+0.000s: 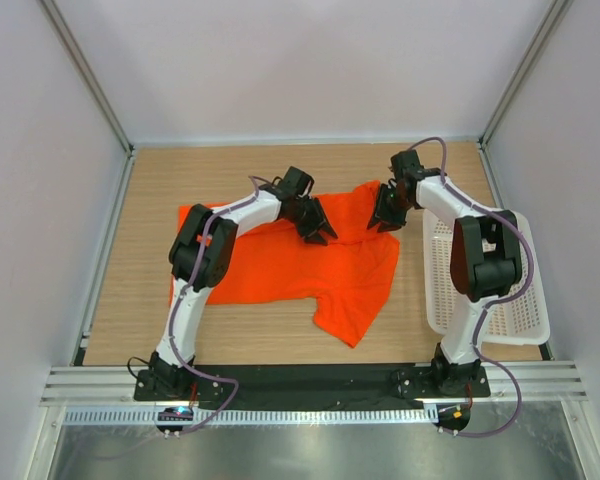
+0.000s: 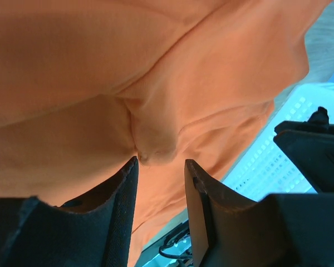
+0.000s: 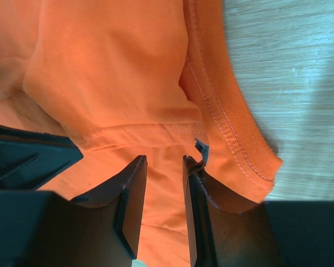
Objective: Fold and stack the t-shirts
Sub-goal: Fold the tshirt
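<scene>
Both left tool (image 1: 318,232) and right tool (image 1: 385,220) meet t-shirt (image 1: 300,272); folds obscure any grip.

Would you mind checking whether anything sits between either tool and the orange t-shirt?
Nothing visible does. The left tool and the right tool both have their tips right at the t-shirt, and orange cloth shows in the gap of each.

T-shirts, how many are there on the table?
1. The orange-red t-shirt lies spread across the middle of the table, left of the white basket. Another could hide underneath, but none shows.
</scene>
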`<state>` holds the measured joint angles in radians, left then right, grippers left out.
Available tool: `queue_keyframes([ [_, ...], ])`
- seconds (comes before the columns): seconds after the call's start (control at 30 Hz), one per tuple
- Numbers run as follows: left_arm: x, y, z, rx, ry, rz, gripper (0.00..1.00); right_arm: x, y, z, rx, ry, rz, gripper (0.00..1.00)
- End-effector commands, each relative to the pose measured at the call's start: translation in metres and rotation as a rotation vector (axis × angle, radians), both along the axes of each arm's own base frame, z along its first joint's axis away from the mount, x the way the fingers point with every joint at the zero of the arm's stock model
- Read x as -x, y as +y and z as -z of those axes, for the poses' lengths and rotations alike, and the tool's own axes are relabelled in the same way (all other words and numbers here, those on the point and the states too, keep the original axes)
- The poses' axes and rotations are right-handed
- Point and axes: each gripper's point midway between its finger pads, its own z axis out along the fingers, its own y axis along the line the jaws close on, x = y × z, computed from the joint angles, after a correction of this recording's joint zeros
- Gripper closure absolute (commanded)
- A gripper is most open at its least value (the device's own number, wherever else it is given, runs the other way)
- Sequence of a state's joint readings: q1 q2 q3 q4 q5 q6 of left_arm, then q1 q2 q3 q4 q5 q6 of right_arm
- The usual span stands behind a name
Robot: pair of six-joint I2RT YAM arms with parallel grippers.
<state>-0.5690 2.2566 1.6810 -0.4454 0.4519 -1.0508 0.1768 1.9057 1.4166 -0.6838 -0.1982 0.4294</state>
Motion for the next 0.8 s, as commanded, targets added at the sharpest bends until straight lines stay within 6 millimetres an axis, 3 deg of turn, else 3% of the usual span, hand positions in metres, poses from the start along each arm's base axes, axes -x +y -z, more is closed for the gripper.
queue_keyframes([
  [0.0,-0.01,-0.003,-0.002,-0.003,-0.008,-0.027,0.6,-0.008,0.006,-0.03,-0.036,-0.091,-0.005,0.61],
  [0.23,-0.011,-0.003,0.006,-0.02,0.009,-0.04,0.62,-0.006,0.005,-0.025,-0.026,-0.072,-0.008,0.59],
  [0.6,-0.015,-0.006,0.002,-0.023,0.0,-0.013,0.85,-0.004,-0.008,-0.008,-0.021,-0.026,0.036,0.56],
  [0.77,-0.015,-0.006,-0.002,-0.027,-0.011,-0.001,0.88,-0.004,-0.012,0.001,0.008,-0.01,0.029,0.56],
])
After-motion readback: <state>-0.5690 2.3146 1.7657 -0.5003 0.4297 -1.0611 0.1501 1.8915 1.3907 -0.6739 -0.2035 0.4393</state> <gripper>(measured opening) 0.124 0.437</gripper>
